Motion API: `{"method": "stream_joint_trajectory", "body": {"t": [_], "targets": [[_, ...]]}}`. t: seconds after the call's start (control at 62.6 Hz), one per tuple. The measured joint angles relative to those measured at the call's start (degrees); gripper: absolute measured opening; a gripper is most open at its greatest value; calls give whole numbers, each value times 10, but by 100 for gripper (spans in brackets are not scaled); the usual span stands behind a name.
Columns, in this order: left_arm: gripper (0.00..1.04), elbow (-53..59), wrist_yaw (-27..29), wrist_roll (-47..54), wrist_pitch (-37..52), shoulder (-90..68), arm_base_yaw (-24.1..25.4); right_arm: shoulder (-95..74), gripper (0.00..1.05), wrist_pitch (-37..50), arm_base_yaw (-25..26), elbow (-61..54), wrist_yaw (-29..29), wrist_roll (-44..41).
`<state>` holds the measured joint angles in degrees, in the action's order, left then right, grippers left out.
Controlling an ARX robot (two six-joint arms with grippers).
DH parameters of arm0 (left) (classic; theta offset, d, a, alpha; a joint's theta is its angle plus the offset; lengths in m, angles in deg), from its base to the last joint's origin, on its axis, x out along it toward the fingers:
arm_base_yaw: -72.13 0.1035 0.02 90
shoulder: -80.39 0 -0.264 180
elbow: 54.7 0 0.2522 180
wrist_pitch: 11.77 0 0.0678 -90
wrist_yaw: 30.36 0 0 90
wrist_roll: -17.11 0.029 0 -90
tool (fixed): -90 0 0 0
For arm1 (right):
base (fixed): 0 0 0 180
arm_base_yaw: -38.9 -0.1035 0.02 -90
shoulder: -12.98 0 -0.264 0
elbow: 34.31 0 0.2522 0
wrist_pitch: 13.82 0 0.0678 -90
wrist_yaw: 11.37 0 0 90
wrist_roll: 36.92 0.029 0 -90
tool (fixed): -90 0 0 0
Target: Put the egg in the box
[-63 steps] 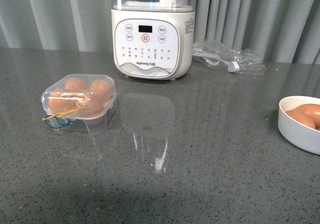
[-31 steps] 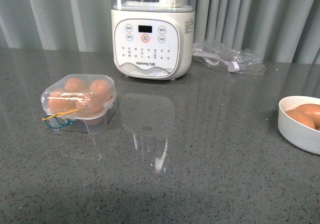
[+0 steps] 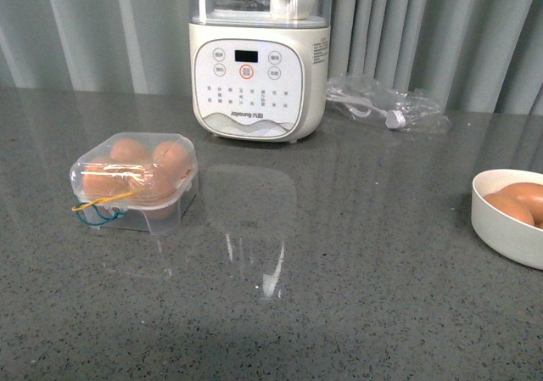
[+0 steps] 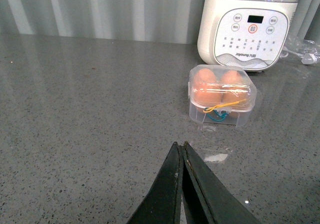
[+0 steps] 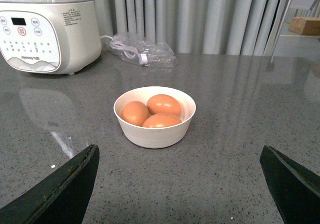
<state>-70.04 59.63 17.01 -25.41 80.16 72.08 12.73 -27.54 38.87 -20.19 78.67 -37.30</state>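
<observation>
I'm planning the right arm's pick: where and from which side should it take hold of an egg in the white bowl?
Likely the top egg, across its short middle, from straight above. It lies highest in the bowl, whose rim blocks side approaches. The right gripper is open.

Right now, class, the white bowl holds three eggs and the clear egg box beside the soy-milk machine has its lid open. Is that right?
Not quite. The box has its lid shut over the eggs, with the yellow band across it, as the left wrist view shows. The white bowl does hold three eggs.
</observation>
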Motion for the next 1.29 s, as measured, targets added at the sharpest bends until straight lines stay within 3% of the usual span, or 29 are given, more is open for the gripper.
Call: {"method": "stream_joint_trajectory", "body": {"t": [0.224, 0.383, 0.543, 0.671, 1.294], "targets": [[5, 0, 0, -1, 0, 0, 0, 0, 97, 0, 0, 0, 0, 0], [33, 0, 0, 0, 0, 0, 0, 0, 97, 0, 0, 0, 0, 0], [75, 0, 0, 0, 0, 0, 0, 0, 97, 0, 0, 0, 0, 0], [99, 0, 0, 0, 0, 0, 0, 0, 97, 0, 0, 0, 0, 0], [98, 0, 0, 0, 0, 0, 0, 0, 97, 0, 0, 0, 0, 0]]}}
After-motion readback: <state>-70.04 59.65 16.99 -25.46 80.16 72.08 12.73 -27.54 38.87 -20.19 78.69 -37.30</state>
